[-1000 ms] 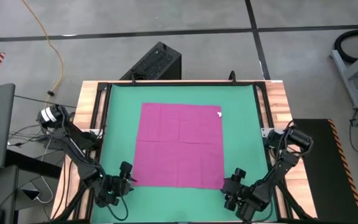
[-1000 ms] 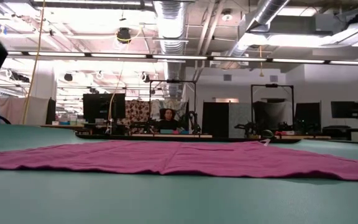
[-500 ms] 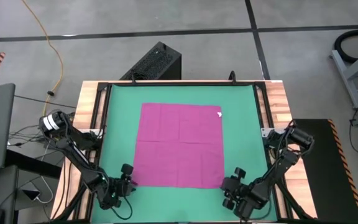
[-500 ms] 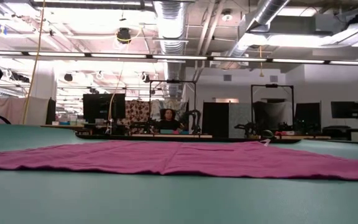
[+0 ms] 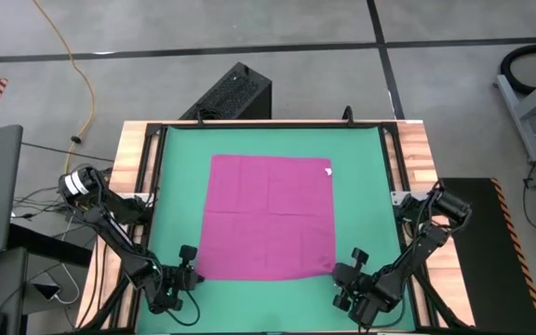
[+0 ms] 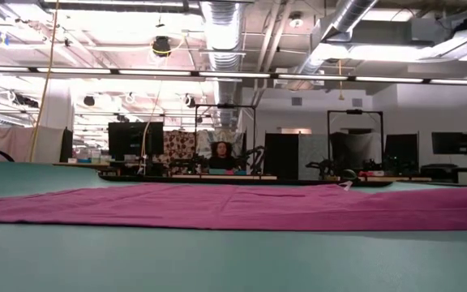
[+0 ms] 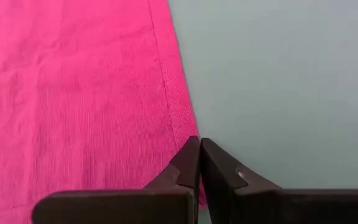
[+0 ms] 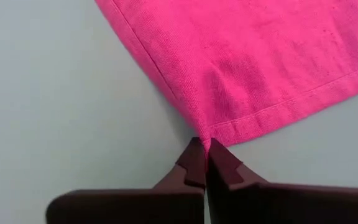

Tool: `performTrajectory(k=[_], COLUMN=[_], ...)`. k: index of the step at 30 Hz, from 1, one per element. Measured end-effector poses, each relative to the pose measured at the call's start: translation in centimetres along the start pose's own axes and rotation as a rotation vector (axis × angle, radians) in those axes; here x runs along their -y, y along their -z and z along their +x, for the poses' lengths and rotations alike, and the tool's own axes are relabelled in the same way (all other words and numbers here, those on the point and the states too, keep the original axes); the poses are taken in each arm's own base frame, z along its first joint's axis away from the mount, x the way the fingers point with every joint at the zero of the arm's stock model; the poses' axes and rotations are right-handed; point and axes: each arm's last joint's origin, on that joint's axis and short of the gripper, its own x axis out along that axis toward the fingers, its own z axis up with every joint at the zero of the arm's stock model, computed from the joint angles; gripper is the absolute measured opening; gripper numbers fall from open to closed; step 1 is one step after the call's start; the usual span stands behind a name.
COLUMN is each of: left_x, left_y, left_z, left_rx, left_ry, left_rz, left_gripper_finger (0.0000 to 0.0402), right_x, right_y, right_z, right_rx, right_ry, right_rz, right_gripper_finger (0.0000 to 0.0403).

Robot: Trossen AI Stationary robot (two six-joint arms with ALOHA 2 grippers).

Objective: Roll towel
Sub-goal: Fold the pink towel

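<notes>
The magenta towel (image 5: 270, 216) lies spread flat on the green mat (image 5: 175, 186), with its white tag (image 5: 328, 169) at the far right corner. My left gripper (image 5: 194, 270) is at the towel's near left corner, shut on its hem. My right gripper (image 5: 340, 272) is at the near right corner, shut on it. In the low view the towel (image 6: 233, 207) shows as a flat band across the mat; neither gripper's fingers show there. My left gripper pinches the hem of the towel's near edge (image 7: 190, 134) between its two fingertips, close to the near left corner. The fingers slant down from the table's left side. The cloth lies on the mat. My right gripper pinches the towel's near right corner (image 8: 205, 132) between its two fingertips, slanting down from the near side. Creases fan out from the pinch into the cloth. The rest of the towel lies flat on the mat.
Bare green mat (image 5: 361, 186) runs along both sides and the near edge of the towel, framed by black rails and wooden table borders (image 5: 417, 158). A black box (image 5: 235, 93) stands on the floor beyond the far edge. A person (image 6: 220, 154) sits far off in the room.
Both grippers have shut, each on a near corner of the towel. My left gripper has also sunk a little and rolled. The towel's near right corner has been drawn slightly inward; the rest stays flat.
</notes>
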Motion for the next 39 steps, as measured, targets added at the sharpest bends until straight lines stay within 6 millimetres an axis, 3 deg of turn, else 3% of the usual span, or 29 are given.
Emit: performTrajectory(k=[9, 17, 25, 30, 39], left_x=[0.5, 0.5, 1.6, 1.9, 2.3], left_y=[-1.7, -3.2, -3.1, -2.8, -2.0], left_z=[-1.0, -2.3, -2.5, -2.9, -2.7], left_rx=[-0.035, -0.045, -0.098, -0.03, 0.077], left_ry=[-0.053, -0.154, -0.006, -0.07, -0.098], left_rz=[0.036, 0.086, 0.197, 0.247, 0.192], left_gripper_finger=[0.0, 0.0, 0.0007, 0.0044, 0.0153], right_x=[-1.0, -1.0, -1.0, -1.0, -1.1], right_y=[-1.6, -2.0, -2.1, -2.1, -2.2], right_z=[-1.8, -1.9, -1.8, -1.8, -1.9], right_rx=[-0.015, -0.004, -0.002, -0.001, 0.0], right_ry=[0.039, 0.049, 0.05, 0.046, 0.038], right_rz=[-0.045, -0.04, -0.035, -0.032, -0.027], right_gripper_finger=[0.0013, 0.0013, 0.0013, 0.0013, 0.0013])
